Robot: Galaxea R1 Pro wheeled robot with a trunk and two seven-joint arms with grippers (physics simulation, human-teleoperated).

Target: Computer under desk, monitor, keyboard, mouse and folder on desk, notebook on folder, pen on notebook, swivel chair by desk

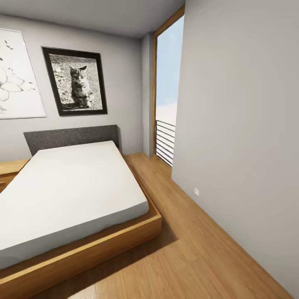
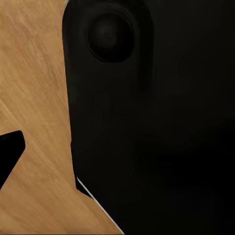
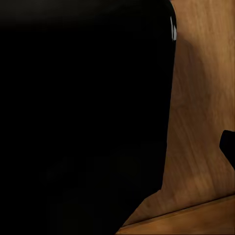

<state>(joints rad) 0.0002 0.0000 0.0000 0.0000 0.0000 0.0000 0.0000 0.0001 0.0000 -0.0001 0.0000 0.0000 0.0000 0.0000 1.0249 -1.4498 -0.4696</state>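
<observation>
Bedroom with grey walls (image 1: pixel 241 104) and wood plank floor (image 1: pixel 195 257). Low wooden-framed bed with white mattress (image 1: pixel 66 191) and dark grey headboard (image 1: pixel 70 137) at the far wall. Above the headboard, black-framed cat photograph (image 1: pixel 74 81); beside the photograph, white floral print (image 1: pixel 16 74). Beyond the bed's far corner, tall window with dark railing (image 1: pixel 166 104). Light wooden dresser (image 1: pixel 10 170) touching the bed's side. Wrist views: black robot body (image 2: pixel 156 122) over plank floor. Left end effector and right end effector: opening cannot be told.
</observation>
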